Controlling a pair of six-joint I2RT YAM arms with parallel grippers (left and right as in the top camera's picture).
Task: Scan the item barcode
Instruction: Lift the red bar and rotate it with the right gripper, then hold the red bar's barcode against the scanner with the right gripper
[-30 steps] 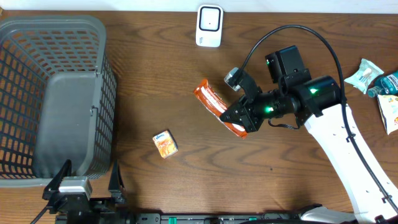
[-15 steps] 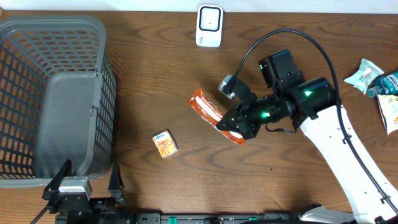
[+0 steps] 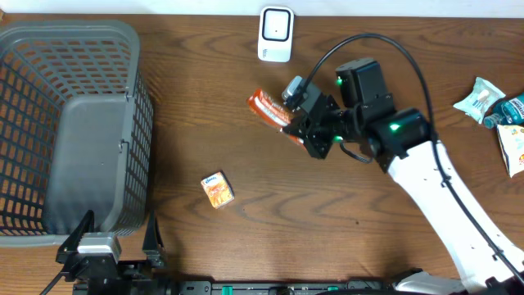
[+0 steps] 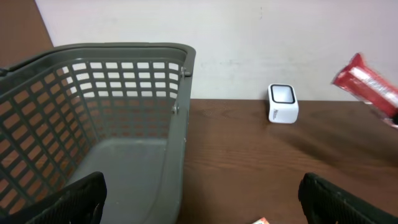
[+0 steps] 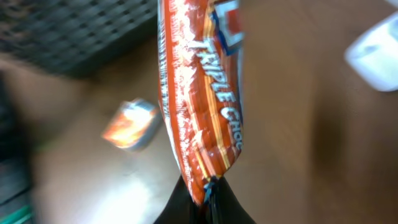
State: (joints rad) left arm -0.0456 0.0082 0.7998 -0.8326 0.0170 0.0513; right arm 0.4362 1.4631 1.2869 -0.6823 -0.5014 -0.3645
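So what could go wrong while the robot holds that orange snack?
The right tool pinches only one spot partway along the orange wrapper, so it might slip out or flop. No barcode shows in these views, so it might face away from the white scanner.

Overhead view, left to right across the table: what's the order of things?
basket → small orange box → white scanner → right arm → snack packets. The orange wrapper is left out because it overlaps the scanner sideways.
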